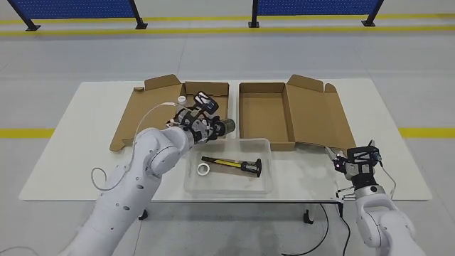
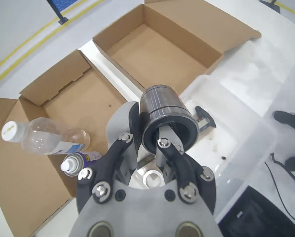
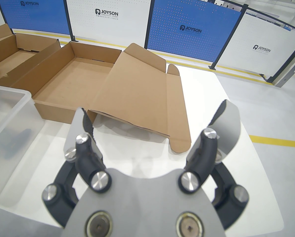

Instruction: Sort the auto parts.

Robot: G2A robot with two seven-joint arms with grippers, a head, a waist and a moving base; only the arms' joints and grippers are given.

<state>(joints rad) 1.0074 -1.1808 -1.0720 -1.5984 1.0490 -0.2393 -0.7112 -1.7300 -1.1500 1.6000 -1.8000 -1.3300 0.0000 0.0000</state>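
Note:
My left gripper (image 2: 149, 124) is shut on a dark metal cylinder bearing (image 2: 166, 114), one finger on its outer wall and one inside its bore. It hangs above the near edge of the left cardboard box (image 1: 153, 117), close to the clear plastic bin (image 1: 261, 185); the bearing (image 1: 226, 126) also shows in the top view. In the bin lie a black and yellow caliper (image 1: 234, 163) and a white roll (image 1: 205, 170). My right gripper (image 3: 153, 122) stands open and empty over the table near its front right edge, in front of the right cardboard box (image 3: 70, 80).
A clear water bottle (image 2: 41, 136) and a spray can (image 2: 75, 161) lie in the left box. The right box (image 1: 266, 117) has its lid flap (image 1: 320, 114) folded out to the right. White tabletop (image 1: 85, 149) is bare at the far left.

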